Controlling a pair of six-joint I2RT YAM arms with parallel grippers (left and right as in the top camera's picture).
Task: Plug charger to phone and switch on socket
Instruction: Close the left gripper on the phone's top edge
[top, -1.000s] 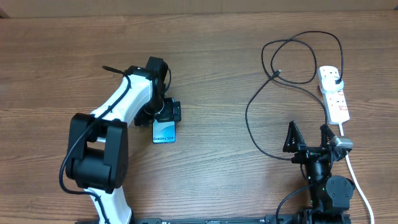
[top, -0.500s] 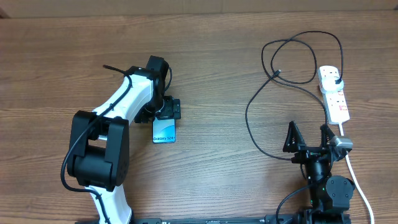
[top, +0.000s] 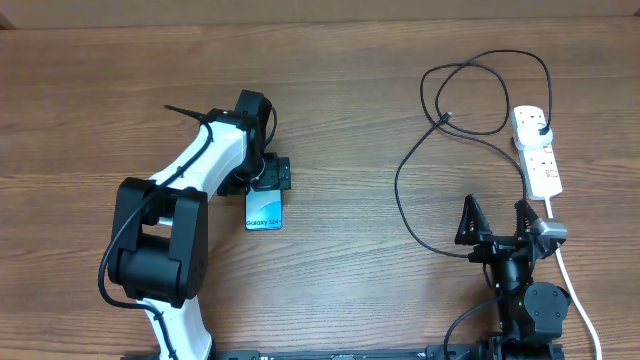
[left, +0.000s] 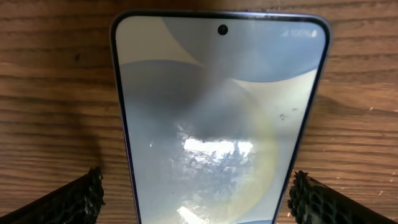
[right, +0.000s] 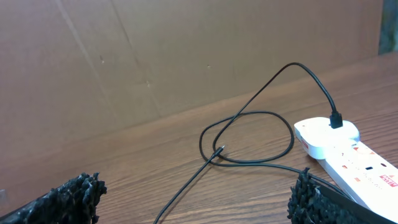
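The phone (top: 264, 212) lies flat on the table, screen up, with its "Galaxy S24" text at the near end. My left gripper (top: 266, 182) is over its far end. In the left wrist view the phone (left: 217, 112) fills the frame and my left gripper (left: 196, 190) is open, one finger on each side of it. The charger (top: 400, 185) loops across the right of the table. Its connector tip (top: 445, 118) lies free and its plug (top: 540, 126) sits in the socket (top: 537, 155). My right gripper (top: 495, 222) is open and empty, near the table's front edge.
The socket's thick white cord (top: 575, 290) runs down the right side to the front edge, beside my right arm. In the right wrist view the cable tip (right: 219, 149), the plug (right: 336, 118) and the socket (right: 354, 163) lie ahead, with a brown cardboard wall (right: 155, 56) behind.
The left arm's elbow has shifted very slightly. Its gripper stays around the phone's far end. The right arm, cable and socket have not moved.
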